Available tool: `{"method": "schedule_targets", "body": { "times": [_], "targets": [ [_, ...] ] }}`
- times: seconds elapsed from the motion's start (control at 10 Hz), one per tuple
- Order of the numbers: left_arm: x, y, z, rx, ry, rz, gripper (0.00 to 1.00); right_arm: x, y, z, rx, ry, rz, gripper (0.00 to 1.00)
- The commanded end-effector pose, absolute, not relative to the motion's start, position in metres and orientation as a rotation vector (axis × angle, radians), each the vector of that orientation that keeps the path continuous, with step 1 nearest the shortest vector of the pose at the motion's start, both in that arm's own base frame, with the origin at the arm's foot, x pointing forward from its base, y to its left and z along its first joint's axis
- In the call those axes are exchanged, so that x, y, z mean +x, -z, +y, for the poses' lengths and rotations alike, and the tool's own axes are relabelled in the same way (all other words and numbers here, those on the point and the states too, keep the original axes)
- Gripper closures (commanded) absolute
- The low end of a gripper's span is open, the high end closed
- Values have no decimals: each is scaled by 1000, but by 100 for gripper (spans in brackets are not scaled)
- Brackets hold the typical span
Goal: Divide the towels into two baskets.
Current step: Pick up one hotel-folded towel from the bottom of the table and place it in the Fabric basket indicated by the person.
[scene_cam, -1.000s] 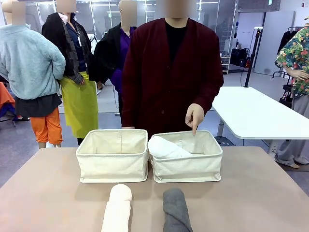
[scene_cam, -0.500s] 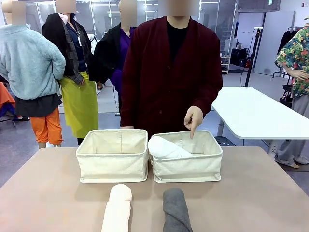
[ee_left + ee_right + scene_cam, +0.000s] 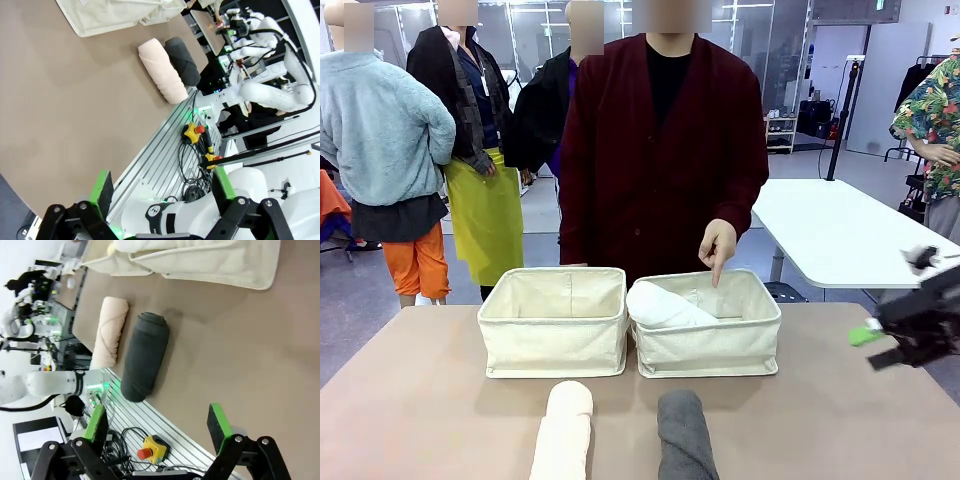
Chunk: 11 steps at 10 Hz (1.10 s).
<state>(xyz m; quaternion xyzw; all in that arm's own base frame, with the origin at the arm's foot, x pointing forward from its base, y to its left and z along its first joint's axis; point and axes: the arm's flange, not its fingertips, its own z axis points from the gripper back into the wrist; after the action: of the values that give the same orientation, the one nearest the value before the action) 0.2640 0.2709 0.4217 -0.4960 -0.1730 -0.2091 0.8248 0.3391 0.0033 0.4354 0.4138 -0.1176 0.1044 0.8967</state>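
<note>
Two cream canvas baskets stand side by side across the table. The left basket (image 3: 555, 322) looks empty. The right basket (image 3: 710, 335) holds the white towel (image 3: 665, 305), and a person's hand (image 3: 718, 245) points a finger down into it. The cream towel (image 3: 563, 432) and the dark grey towel (image 3: 685, 436) lie side by side at the near edge. The pale yellow towel is out of view. My right gripper (image 3: 880, 335) hangs blurred at the right, apart from the baskets. It is open (image 3: 156, 422) away from the towels. My left gripper (image 3: 162, 187) is open and holds nothing, far from the towels (image 3: 162, 70).
A person in a dark red cardigan (image 3: 660, 160) stands behind the baskets. The table's metal rail with cables and a yellow stop button (image 3: 149, 447) runs along the near edge. A white table (image 3: 840, 235) stands behind at the right.
My right arm has come into the front view from the right edge. The person has shifted slightly left and still points into the right basket. The towels and baskets have not moved.
</note>
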Motion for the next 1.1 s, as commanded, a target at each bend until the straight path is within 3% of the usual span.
{"method": "schedule_targets", "body": {
  "times": [0.0,0.5,1.0],
  "targets": [
    [261,-423,270,-1067,462,-392,0,322,-411,65,817,-151,-195,0],
    [261,-423,270,-1067,462,-392,0,327,-356,159,642,-29,-120,0],
    [261,-423,270,-1067,462,-392,0,326,-314,200,661,-25,-59,0]
  ]
}}
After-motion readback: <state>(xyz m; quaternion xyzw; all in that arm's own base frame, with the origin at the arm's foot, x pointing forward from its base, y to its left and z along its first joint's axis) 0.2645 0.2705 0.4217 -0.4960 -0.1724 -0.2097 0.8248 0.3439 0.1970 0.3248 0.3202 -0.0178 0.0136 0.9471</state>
